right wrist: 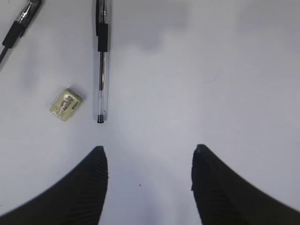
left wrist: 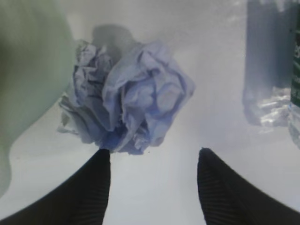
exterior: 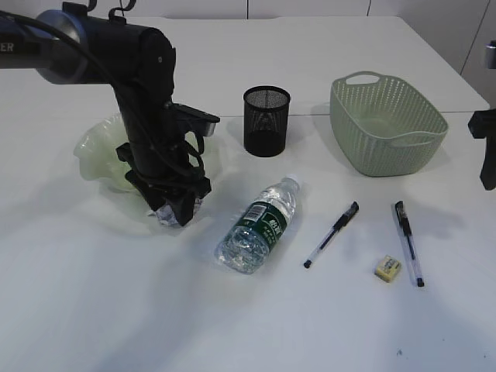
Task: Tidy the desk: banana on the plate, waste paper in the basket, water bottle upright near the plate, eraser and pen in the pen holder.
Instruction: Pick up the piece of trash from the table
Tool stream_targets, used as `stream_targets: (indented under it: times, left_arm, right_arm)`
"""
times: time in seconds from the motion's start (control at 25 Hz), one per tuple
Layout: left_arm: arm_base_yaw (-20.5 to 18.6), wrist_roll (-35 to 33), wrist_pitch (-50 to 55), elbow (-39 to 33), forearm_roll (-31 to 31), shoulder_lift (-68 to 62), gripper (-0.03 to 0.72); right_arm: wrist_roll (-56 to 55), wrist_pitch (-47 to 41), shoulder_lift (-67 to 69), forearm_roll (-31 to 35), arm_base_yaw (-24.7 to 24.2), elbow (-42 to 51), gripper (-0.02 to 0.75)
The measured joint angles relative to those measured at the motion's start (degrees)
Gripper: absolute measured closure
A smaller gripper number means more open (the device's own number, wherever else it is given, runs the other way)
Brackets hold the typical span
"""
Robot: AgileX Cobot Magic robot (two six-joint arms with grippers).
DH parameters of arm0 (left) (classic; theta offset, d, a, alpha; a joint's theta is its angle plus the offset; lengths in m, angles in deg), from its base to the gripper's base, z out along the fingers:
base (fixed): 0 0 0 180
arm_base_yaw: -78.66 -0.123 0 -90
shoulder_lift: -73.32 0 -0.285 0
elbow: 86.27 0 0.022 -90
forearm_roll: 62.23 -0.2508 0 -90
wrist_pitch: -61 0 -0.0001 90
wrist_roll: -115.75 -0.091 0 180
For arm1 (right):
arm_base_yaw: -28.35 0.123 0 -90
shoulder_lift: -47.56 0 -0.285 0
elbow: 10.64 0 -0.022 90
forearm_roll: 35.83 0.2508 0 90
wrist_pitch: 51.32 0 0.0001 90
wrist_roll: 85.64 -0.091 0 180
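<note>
Exterior view: one left gripper (exterior: 177, 211), lowered to the table (exterior: 93, 310) directly over one crumpled waste paper (exterior: 164, 215), of which only a pale scrap shows between and beside the dark fingers; whether the paper is touched cannot be told here. One pale green wavy plate (exterior: 94, 147) just behind and left of that gripper. One water bottle (exterior: 260, 226) lying on its side just right of the gripper, cap toward the far side. One black mesh pen holder (exterior: 266, 120), upright, behind the bottle. One green basket (exterior: 387, 122), far right. Two pens: left pen (exterior: 332, 233) and right pen (exterior: 408, 242), lying apart, right of the bottle. One eraser (exterior: 387, 268) just beside the right pen's lower end. The right arm shows only as a dark edge at the frame's right margin. Left wrist view: the paper (left wrist: 126, 96) in full, a bluish-white ball lying just beyond the two fingertips (left wrist: 91, 187), jaws parted, nothing between them, not touching; plate edge at left, bottle (left wrist: 294, 93) at the right margin. Right wrist view: right gripper (right wrist: 147, 180) hovering above bare table, jaws spread, holding nothing; eraser (right wrist: 65, 104) ahead and left, right pen (right wrist: 101, 61) just beside it, left pen (right wrist: 18, 28) at the top-left corner.
</note>
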Motion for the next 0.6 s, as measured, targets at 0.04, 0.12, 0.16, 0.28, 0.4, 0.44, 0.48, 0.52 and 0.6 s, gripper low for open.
stream_targets:
  times: [0.04,0.12,0.16,0.28,0.4,0.44,0.48,0.52,0.6]
  left_arm:
    - [0.0,0.0,-0.3,0.0,0.4,-0.3,0.27]
    - [0.0,0.0,-1.3,0.0,0.7,-0.3,0.27]
    - [0.0,0.0,-1.5,0.0,0.9,-0.3,0.27]
    - [0.0,-0.1,-2.2,0.3,0.9,-0.4,0.27]
    - [0.0,-0.7,-2.9,1.1,0.9,-0.7,0.27]
    - [0.0,-0.9,-3.0,1.3,0.9,-0.8,0.27]
    - [0.0,-0.9,-3.2,1.5,0.9,-1.0,0.27]
    - [0.0,-1.0,-3.4,1.8,0.9,-1.2,0.27]
    - [0.0,-1.1,-3.4,2.5,0.9,-1.7,0.27]
  right_arm:
    - [0.0,0.0,0.0,0.0,0.0,-0.1,0.309]
    - [0.0,0.0,0.0,0.0,0.0,-0.1,0.309]
    - [0.0,0.0,0.0,0.0,0.0,-0.1,0.309]
    - [0.0,0.0,0.0,0.0,0.0,-0.1,0.309]
    - [0.0,0.0,0.0,0.0,0.0,-0.1,0.309]
    - [0.0,0.0,0.0,0.0,0.0,-0.1,0.309]
    - [0.0,0.0,0.0,0.0,0.0,-0.1,0.309]
    - [0.0,0.0,0.0,0.0,0.0,-0.1,0.309]
    - [0.0,0.0,0.0,0.0,0.0,-0.1,0.309]
